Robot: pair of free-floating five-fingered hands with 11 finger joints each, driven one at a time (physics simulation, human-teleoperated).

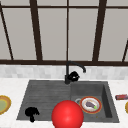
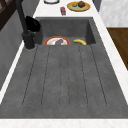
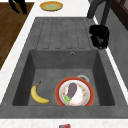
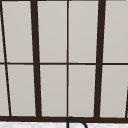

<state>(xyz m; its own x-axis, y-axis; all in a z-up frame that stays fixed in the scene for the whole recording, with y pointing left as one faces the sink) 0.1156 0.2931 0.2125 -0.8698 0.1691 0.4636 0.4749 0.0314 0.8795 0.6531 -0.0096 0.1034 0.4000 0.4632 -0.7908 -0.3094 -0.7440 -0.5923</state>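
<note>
Right hand (image 1: 74, 76): fingers curled beside the faucet (image 1: 67, 72) base.
Left hand (image 1: 31, 113): fingers loosely curled, holding nothing, in front of the counter.
Basin: plate (image 3: 75, 93) with eggplant (image 3: 72, 89), banana (image 3: 37, 94).

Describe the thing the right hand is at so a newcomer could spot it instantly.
Start at the dark grey sink under the window. At the middle of its back edge stands a black faucet with a curved spout, and the right hand is at its base. It is the one tall upright thing there.
</note>
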